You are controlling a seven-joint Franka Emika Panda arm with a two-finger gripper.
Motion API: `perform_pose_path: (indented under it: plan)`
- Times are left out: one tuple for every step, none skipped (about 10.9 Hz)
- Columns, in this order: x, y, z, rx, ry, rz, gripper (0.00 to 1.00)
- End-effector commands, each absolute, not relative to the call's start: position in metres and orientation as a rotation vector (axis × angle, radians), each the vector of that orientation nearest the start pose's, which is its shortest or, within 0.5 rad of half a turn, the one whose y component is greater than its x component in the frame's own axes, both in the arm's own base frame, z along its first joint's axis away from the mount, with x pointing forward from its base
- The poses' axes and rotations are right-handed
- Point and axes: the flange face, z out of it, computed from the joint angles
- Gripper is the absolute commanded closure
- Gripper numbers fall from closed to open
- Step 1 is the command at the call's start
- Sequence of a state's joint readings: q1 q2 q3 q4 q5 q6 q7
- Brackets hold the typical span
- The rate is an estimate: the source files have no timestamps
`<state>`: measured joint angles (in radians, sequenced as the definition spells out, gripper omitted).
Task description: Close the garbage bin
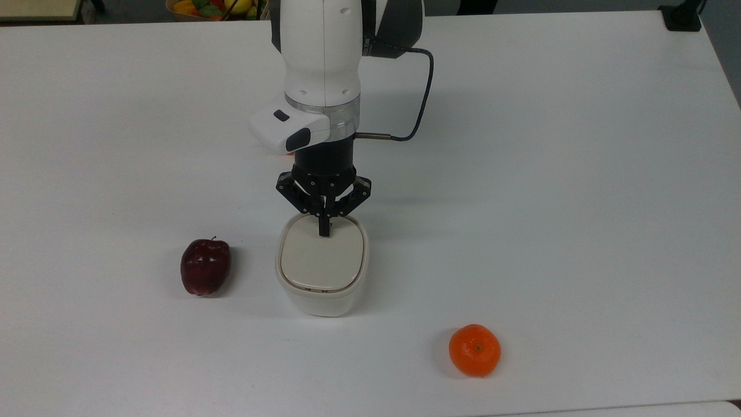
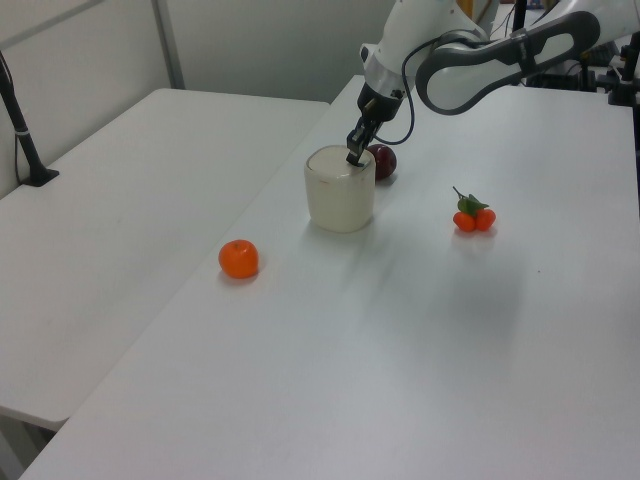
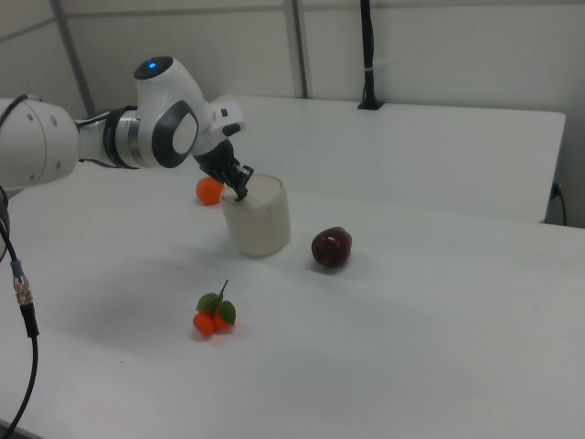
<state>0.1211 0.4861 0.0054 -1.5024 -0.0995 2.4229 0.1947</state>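
The small cream-white plastic garbage bin [image 1: 322, 266] with rounded corners stands upright near the middle of the white desk [image 1: 579, 174], its flat beige lid [image 1: 323, 253] lying level in the rim. The white robot arm [image 1: 322, 63] reaches down over the bin from the top view's upper edge, its wrist pointing down at a clear slant; in the right view it comes in from the right view's left. The black pincer [image 1: 324, 230] is clenched, fingers pressed together with nothing between them, and their tips rest on the lid near its far edge. A dark red apple [image 1: 205, 266] lies near the bin on the top view's left. An orange mandarin [image 1: 474, 350] sits further off toward the top view's lower right. A small cluster of orange fruits with green leaves [image 3: 214, 313] lies apart from the bin in the right view.
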Motion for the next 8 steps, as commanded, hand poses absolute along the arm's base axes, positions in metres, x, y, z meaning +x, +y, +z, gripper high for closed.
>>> perform_pose_path:
  plan:
    - [0.712,0.091,0.457,-3.084,0.038,-0.647,1.00]
    - [0.704,0.089,0.481,-3.085,0.044,-0.645,1.00]
    - [0.693,0.087,0.502,-3.102,0.052,-0.601,1.00]
    - [0.678,0.083,0.521,-3.136,0.043,-0.522,1.00]
    - [0.661,0.080,0.541,-3.165,0.026,-0.434,1.00]
    - [0.643,0.077,0.556,-3.187,-0.030,-0.328,1.00]
    - [0.627,0.072,0.571,-3.202,-0.057,-0.247,1.00]
    - [0.611,0.069,0.585,-3.209,-0.055,-0.190,1.00]
